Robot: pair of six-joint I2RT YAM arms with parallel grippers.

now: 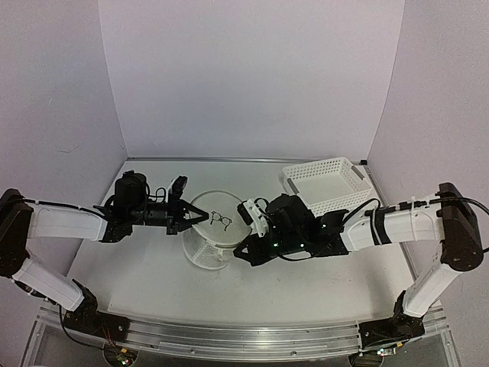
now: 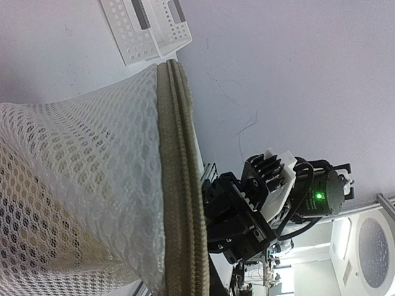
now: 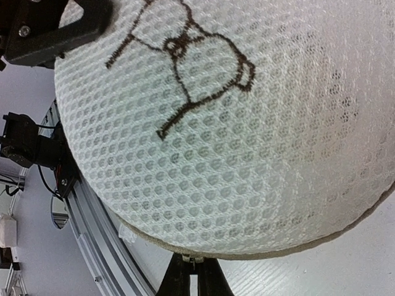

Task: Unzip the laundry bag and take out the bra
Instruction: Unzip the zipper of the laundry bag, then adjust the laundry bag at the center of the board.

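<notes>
Light, floppy mesh laundry bag (image 1: 210, 229) sits mid-surface (image 1: 137, 267) between the 2 arms. Left fingers (image 3: 62, 28) are clenched on its rim. Right fingers (image 3: 179, 280) are pinched together at the zipper seam (image 2: 179, 185), probably the best place to grip.

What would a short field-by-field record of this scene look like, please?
laundry bag: round white mesh pouch, mid-table between the arms
pictogram: black, on the flat face turned towards the top camera
zip: tan trim, looks closed where visible
bra: none seen outside the bag
left gripper: shut, pinching the bag's left rim
right gripper: shut, tips at the zip trim, apparently gripping it
basket: white, perforated, behind the right arm, apart from the bag
</notes>
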